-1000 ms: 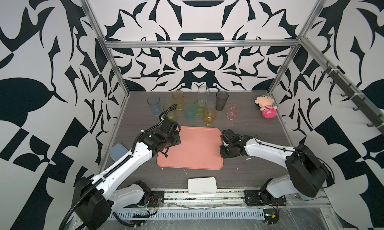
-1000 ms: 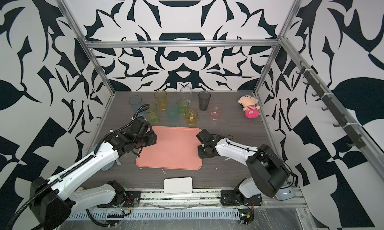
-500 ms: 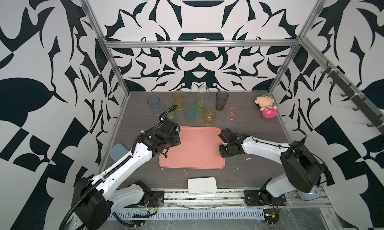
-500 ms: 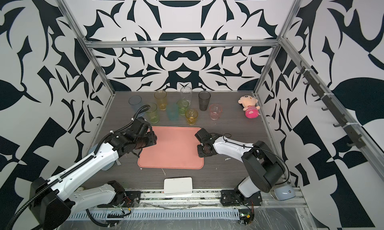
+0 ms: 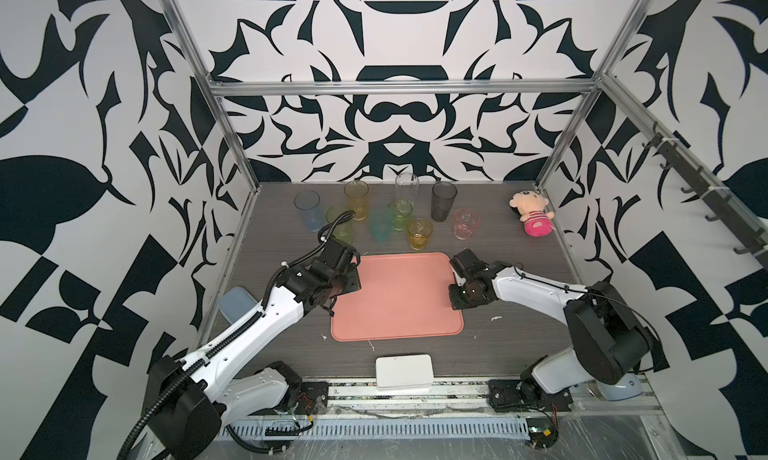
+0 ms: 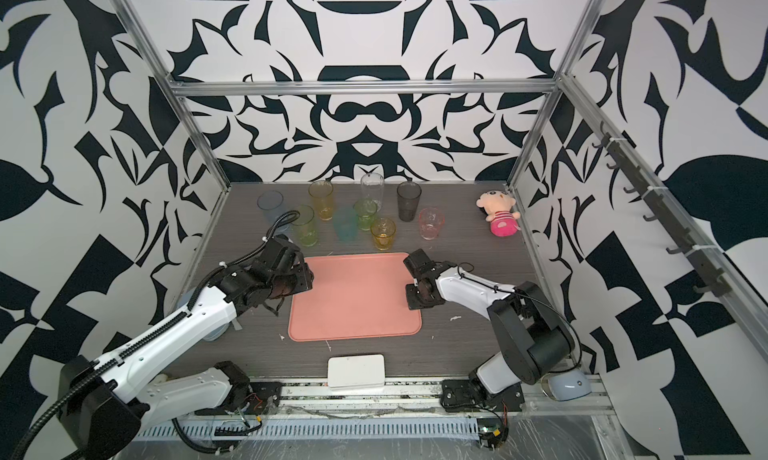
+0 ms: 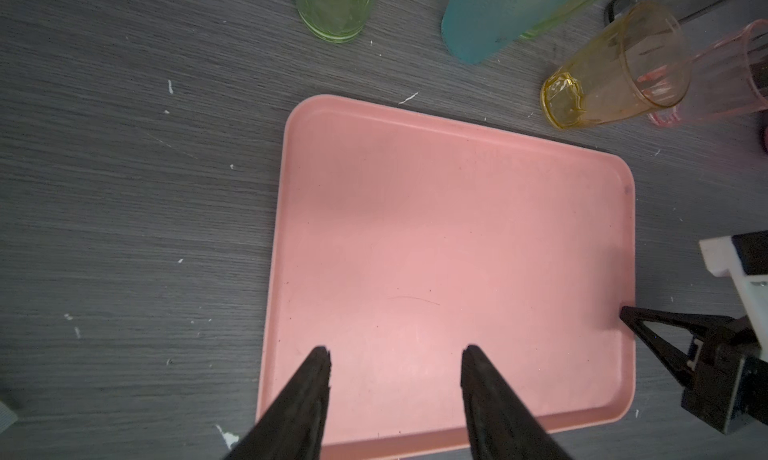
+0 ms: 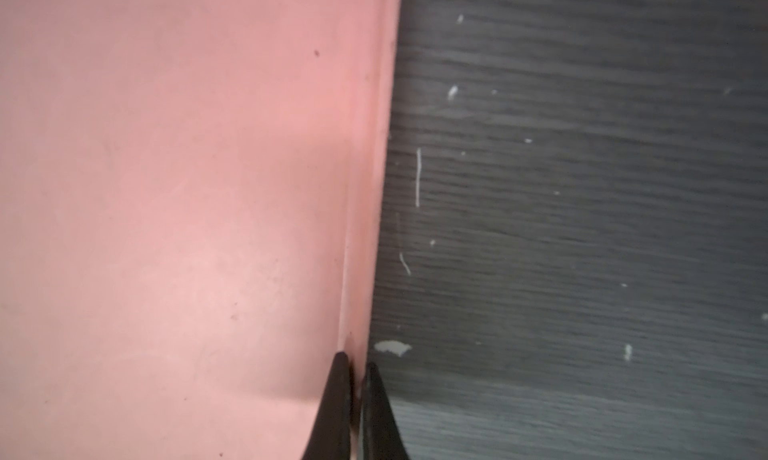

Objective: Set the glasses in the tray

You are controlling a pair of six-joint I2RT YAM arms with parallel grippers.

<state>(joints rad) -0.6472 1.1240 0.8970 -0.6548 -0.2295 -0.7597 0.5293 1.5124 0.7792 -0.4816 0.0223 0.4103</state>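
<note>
Grey table (image 5: 498,345): your right gripper (image 8: 356,360) has just pinched the tray (image 5: 395,295) rim; left gripper (image 7: 395,349) hovers open, empty; all 9 glasses (image 5: 419,233) wait outside.

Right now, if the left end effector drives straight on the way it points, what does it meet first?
Most likely the tray, its bare floor: the left end effector hangs open over it, tilted down. Nothing stands between. Depth is hard to judge.

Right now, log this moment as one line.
left gripper: open, over tray | right gripper: shut on tray rim | glasses: none in tray
</note>
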